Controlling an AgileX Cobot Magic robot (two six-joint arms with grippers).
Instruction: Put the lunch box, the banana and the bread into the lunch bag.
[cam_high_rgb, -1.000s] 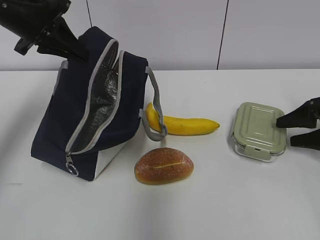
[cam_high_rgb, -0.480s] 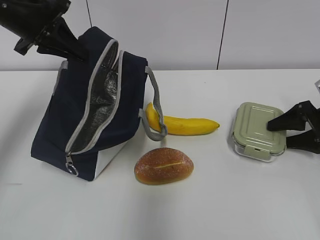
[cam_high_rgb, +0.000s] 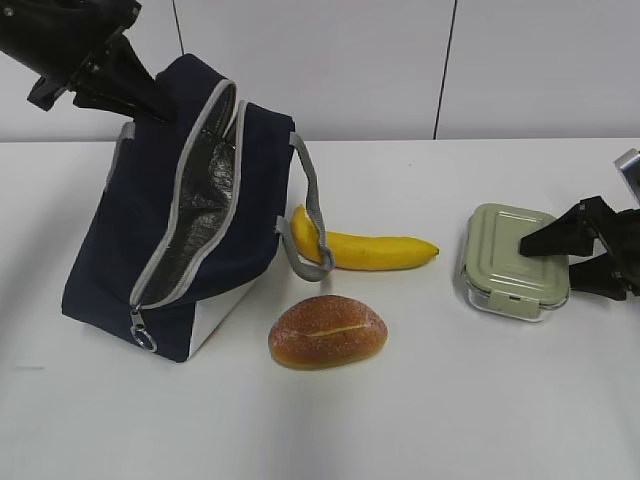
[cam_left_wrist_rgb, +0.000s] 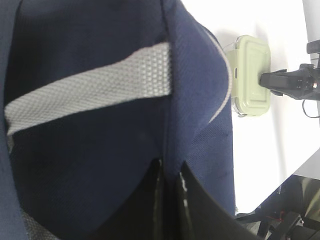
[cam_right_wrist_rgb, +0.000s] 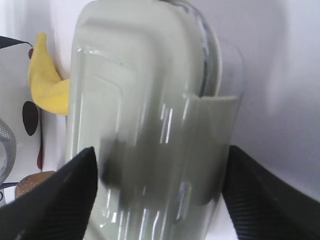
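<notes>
The navy lunch bag (cam_high_rgb: 110, 250) stands tilted at the left, its zipper open on silver lining. My left gripper (cam_high_rgb: 140, 100) is shut on the fabric of the lunch bag (cam_left_wrist_rgb: 90, 150) at its top back edge, seen close in the left wrist view (cam_left_wrist_rgb: 170, 167). The yellow banana (cam_high_rgb: 375, 250) lies right of the bag, and the bread (cam_high_rgb: 328, 332) sits in front of it. At the right the green-lidded lunch box (cam_high_rgb: 510, 255) rests on the table. My right gripper (cam_high_rgb: 550, 262) is open, with one finger over the lid of the lunch box (cam_right_wrist_rgb: 145, 100) and the other low beside its right end.
A grey bag handle (cam_high_rgb: 312, 215) hangs over the banana's left end. The white table (cam_high_rgb: 450, 400) runs to a pale wall behind. In the right wrist view the banana (cam_right_wrist_rgb: 45, 87) and bread (cam_right_wrist_rgb: 30, 182) show beyond the box.
My right gripper has moved left, from beside the lunch box to reaching over its right end. The left gripper and the bag have not moved.
</notes>
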